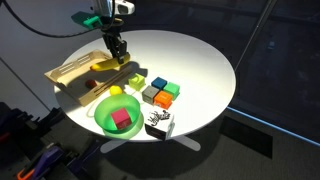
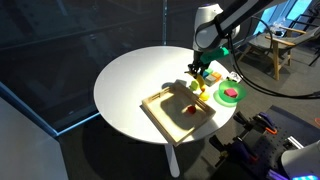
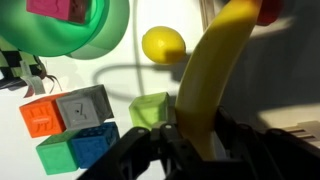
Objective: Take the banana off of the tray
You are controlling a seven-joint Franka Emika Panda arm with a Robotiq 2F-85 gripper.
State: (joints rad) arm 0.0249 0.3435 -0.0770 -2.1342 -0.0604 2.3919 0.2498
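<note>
The banana (image 3: 215,75) is long and yellow; in the wrist view it runs up from between my fingers. My gripper (image 3: 195,140) is shut on the banana. In both exterior views the gripper (image 1: 117,55) (image 2: 201,70) hangs over the edge of the wooden tray (image 1: 75,75) (image 2: 165,118), by the table's toys. The banana shows as a yellow strip under the fingers (image 1: 122,66) (image 2: 199,83). I cannot tell whether it still touches the tray.
A green bowl (image 1: 118,112) (image 3: 95,35) holds a red block (image 1: 122,120). A yellow ball (image 3: 163,44) and coloured cubes (image 1: 160,92) (image 3: 70,125) lie beside it. A red piece (image 2: 189,109) lies on the tray. The white round table (image 1: 200,60) stands in front of dark glass.
</note>
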